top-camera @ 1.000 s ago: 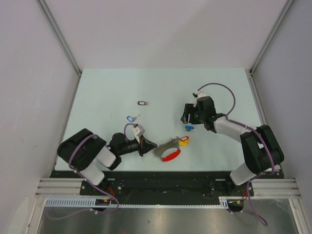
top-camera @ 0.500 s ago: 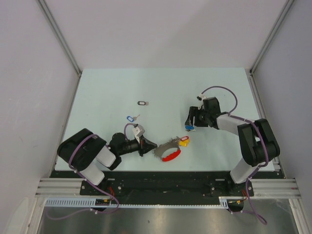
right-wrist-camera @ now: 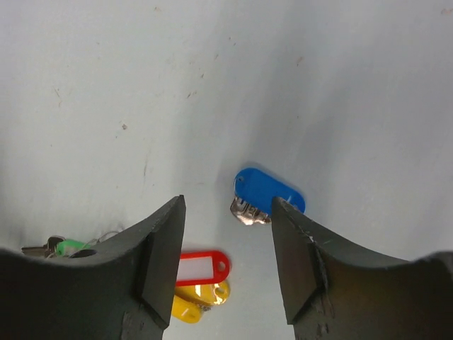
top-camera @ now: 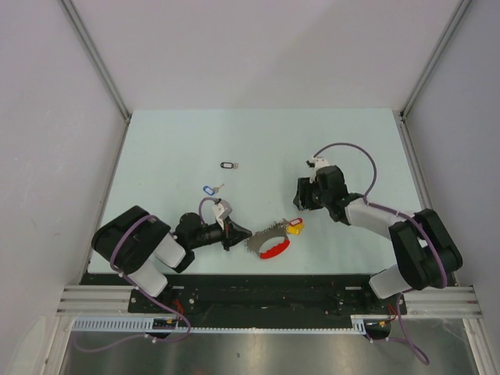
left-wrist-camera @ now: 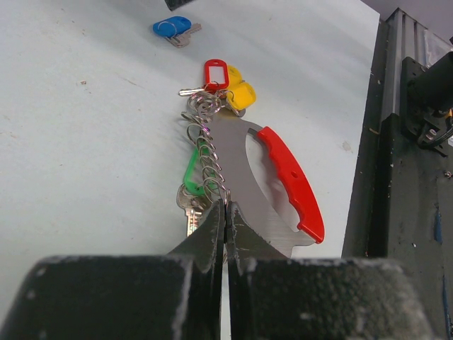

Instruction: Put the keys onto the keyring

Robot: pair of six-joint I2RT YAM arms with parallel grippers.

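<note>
- Two arms. The right arm (top-camera: 375, 215) stretches toward 10 o'clock. The right gripper (right-wrist-camera: 228, 205) tips down over the table (top-camera: 172, 148), fingers apart, with a blue-tagged key (right-wrist-camera: 267, 193) lying flat between them.
- The left arm (top-camera: 144, 246) lies low, pointing to 3 o'clock. The left gripper (left-wrist-camera: 225, 212) is pinched tight on the end of the keyring (left-wrist-camera: 283, 170).
- One keyring, at the table's 6 o'clock, with a red band and red, yellow and green tags.
- Three loose keys: that blue one, a second blue-tagged key (top-camera: 208, 189) at 11 o'clock from the left gripper, and a black-tagged key (top-camera: 227, 165) beyond it.
</note>
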